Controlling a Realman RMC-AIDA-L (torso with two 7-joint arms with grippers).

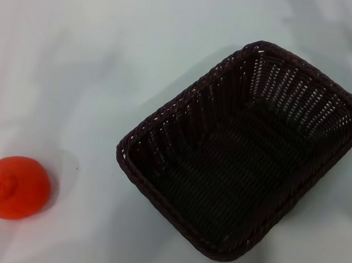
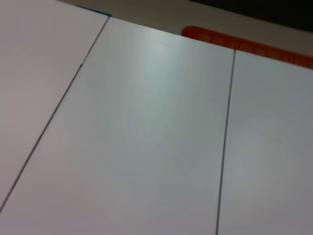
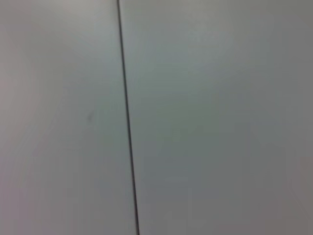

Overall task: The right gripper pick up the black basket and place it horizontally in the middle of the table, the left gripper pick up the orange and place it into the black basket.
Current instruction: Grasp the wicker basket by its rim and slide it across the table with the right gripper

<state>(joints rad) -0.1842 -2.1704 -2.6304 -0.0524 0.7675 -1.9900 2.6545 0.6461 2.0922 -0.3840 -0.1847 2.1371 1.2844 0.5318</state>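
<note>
We see the black basket point(image 1: 241, 153) lying askew on the right of the white tabletop point(image 1: 94, 62), open side up and empty, with the orange point(image 1: 16, 188) well apart at the near left. Neither gripper shows in any view, so we cannot tell how their fingers stand. We judge the right gripper should take 1 braided rim edge and turn the basket level. A red strip point(image 2: 249, 45) bears writing too blurred to read.

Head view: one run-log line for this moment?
basket: empty, angled, on table, right of centre | orange: on table, left, apart from basket | grippers: neither in view | task: not started
</note>
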